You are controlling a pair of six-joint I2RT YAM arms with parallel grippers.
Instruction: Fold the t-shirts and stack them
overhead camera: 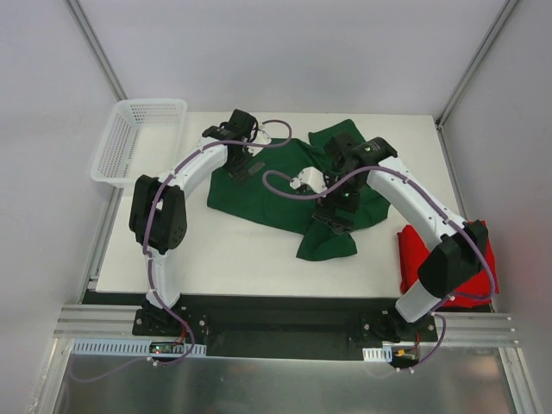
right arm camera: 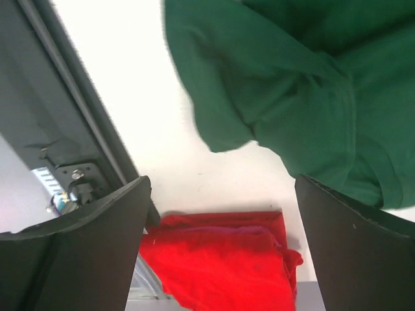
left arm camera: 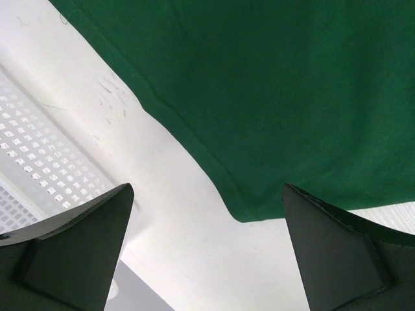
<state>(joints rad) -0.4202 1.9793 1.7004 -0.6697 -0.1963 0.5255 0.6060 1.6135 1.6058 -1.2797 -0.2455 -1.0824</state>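
Note:
A dark green t-shirt [overhead camera: 259, 197] lies partly spread and rumpled in the middle of the white table [overhead camera: 224, 259]. A red t-shirt [overhead camera: 412, 252] lies folded at the table's right edge, beside the right arm. My left gripper [overhead camera: 244, 164] hovers over the green shirt's left back edge, open and empty; in the left wrist view its jaws [left arm camera: 207, 189] frame the shirt's hem corner [left arm camera: 249, 210]. My right gripper [overhead camera: 338, 211] hangs open above the green shirt's right side. Its wrist view shows green cloth [right arm camera: 285, 84] ahead and the red t-shirt [right arm camera: 220, 259] between its fingers [right arm camera: 222, 179].
A white mesh basket [overhead camera: 138, 134] stands at the table's back left corner, its wall [left arm camera: 39, 155] close to the left gripper. Grey walls enclose the table. A metal rail [overhead camera: 285, 323] runs along the near edge.

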